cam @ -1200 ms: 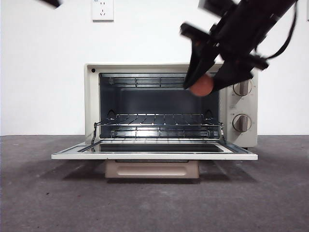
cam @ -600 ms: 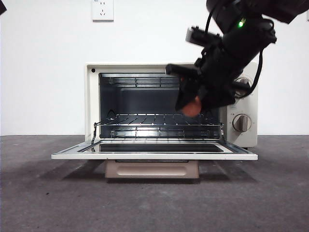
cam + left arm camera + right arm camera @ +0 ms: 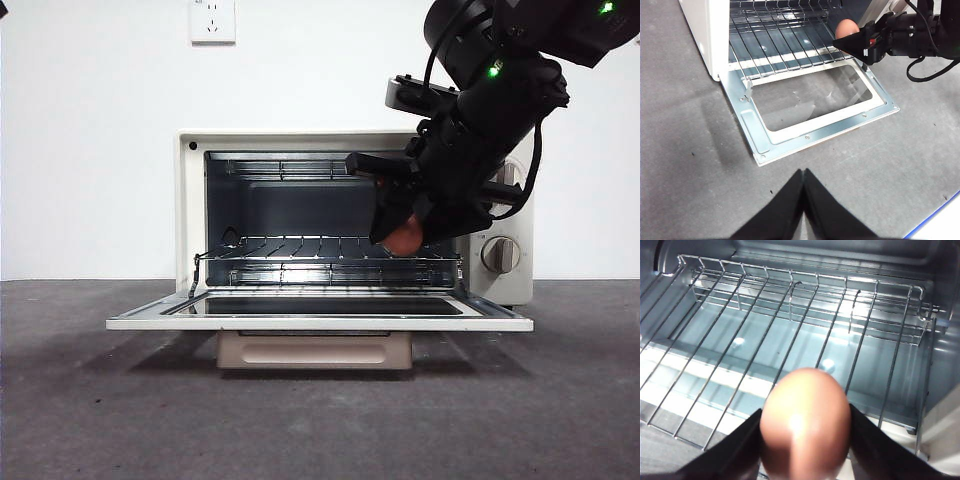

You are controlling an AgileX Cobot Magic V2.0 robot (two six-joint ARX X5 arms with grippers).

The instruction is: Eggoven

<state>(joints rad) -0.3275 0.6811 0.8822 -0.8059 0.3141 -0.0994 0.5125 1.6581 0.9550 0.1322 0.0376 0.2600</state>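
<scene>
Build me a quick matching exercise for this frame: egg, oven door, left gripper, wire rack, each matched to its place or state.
Things:
1. egg
2. oven door
3. left gripper
4. wire rack

States:
A. folded down flat, open
B. shut, over the bare table in front of the oven
C. inside the oven, nothing on it
D. clamped in the right gripper at the oven mouth

Pairs: 1-D, 2-A, 3-B, 4-C

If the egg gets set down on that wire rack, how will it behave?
The egg looks smooth and rounded, so it would probably roll or settle between the wire rack's bars. Its shell is likely fragile; the right gripper should release low and gently.
</scene>
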